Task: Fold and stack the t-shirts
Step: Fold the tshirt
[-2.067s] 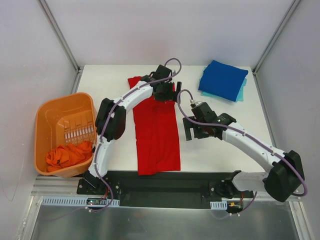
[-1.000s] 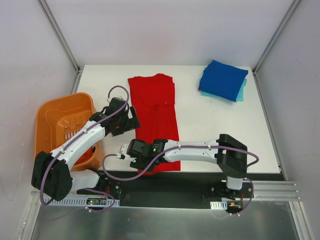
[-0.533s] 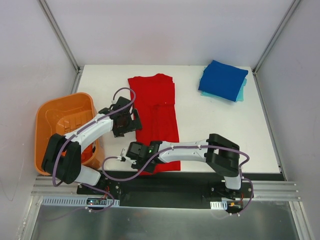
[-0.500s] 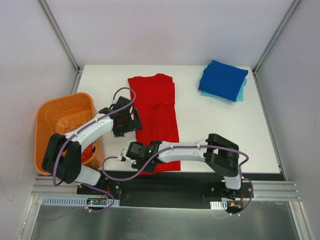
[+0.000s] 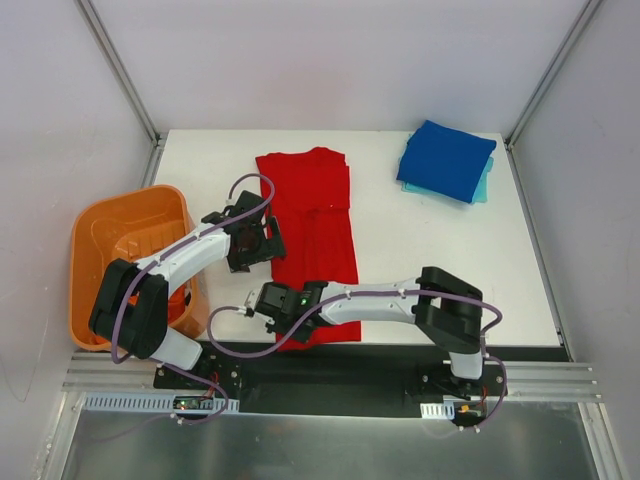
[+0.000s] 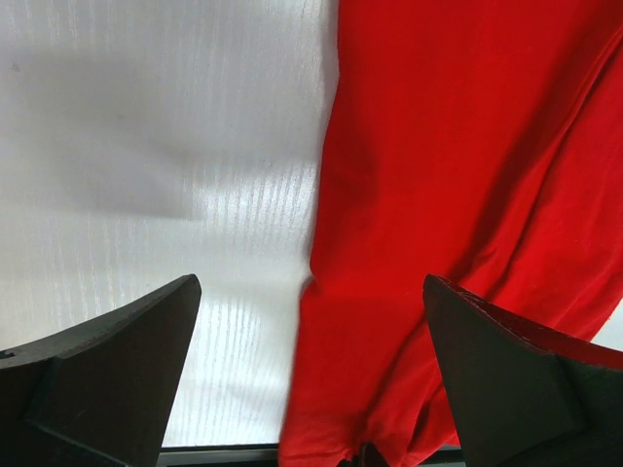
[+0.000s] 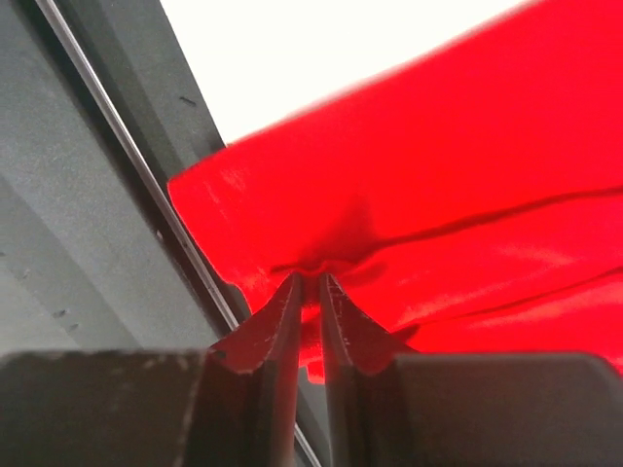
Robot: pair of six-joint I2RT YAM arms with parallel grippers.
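Note:
A bright red t-shirt (image 5: 312, 225) lies as a long folded strip down the middle of the white table (image 5: 430, 260). My right gripper (image 5: 289, 317) is at the strip's near left corner by the table's front edge. In the right wrist view its jaws (image 7: 310, 279) are pinched on a small fold of the red t-shirt (image 7: 438, 195). My left gripper (image 5: 260, 240) hovers open at the strip's left edge. Its wide-apart fingers (image 6: 107, 375) straddle that edge of the red cloth (image 6: 458, 185). A folded royal blue t-shirt (image 5: 446, 158) lies on a light teal one (image 5: 484, 187) at the back right.
An orange plastic basket (image 5: 120, 225) stands at the table's left edge, just left of my left arm. The black front rail (image 7: 88, 195) runs right below the right gripper.
The right gripper's jaws have closed onto the near left corner of the red t-shirt. The left gripper has moved left and toward the front to the strip's left edge and stayed open.

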